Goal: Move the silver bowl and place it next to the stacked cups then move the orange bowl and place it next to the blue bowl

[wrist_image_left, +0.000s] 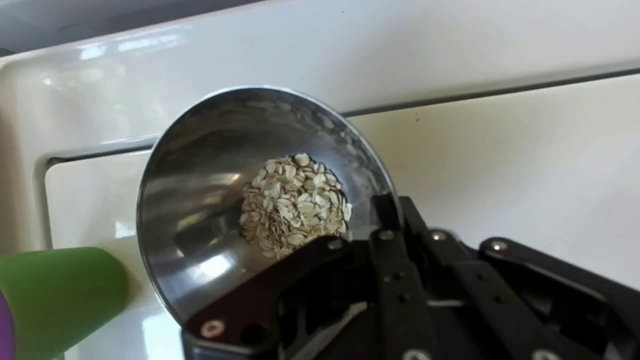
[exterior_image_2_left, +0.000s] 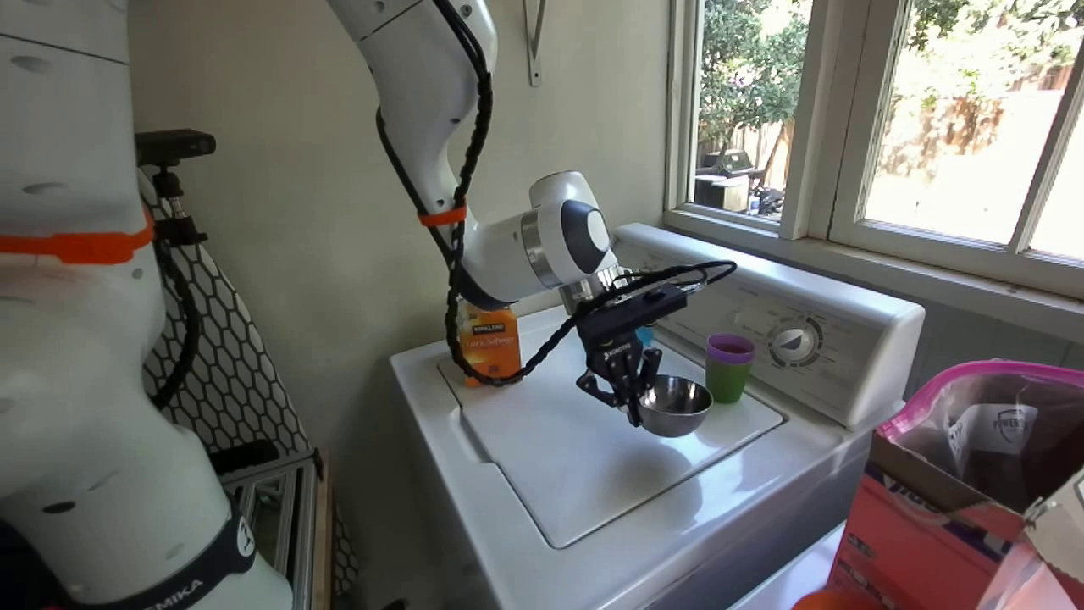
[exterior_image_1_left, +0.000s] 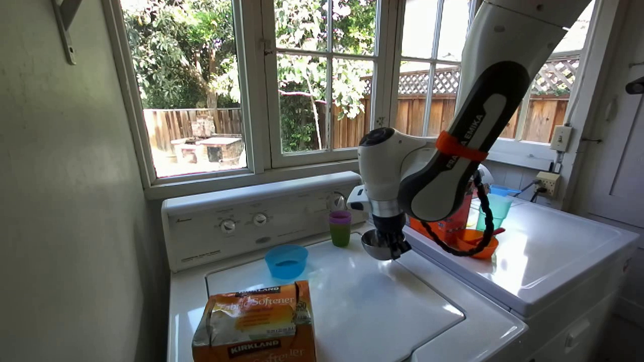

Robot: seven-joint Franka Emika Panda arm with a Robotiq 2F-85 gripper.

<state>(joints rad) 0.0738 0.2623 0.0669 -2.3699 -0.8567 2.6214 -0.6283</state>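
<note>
The pincer [wrist_image_left: 398, 212] is closed on the rim of the silver bowl [exterior_image_2_left: 675, 419], 1 finger [wrist_image_left: 384, 215] inside the wall and 1 outside. Rolled oats [wrist_image_left: 295, 200] lie in the bottom of the bowl. The bowl is just beside the stacked cups [exterior_image_2_left: 729, 373], purple above green, with a narrow strip of white tabletop [exterior_image_1_left: 362, 306] showing between them in the wrist view; whether its base touches that surface, I cannot tell. The cups stand near the control panel [exterior_image_1_left: 297, 221]. In an exterior view, the blue bowl [exterior_image_1_left: 287, 262] sits on the same tabletop, between the cups and the Kirkland fabric softener box [exterior_image_1_left: 256, 327]. The orange bowl [exterior_image_1_left: 471, 238] rests well apart from it, on an adjoining white tabletop [exterior_image_1_left: 563, 251], partly behind a black cable [exterior_image_1_left: 487, 216], near a red box [exterior_image_1_left: 454, 219] and a translucent green cup [exterior_image_1_left: 497, 212].
</note>
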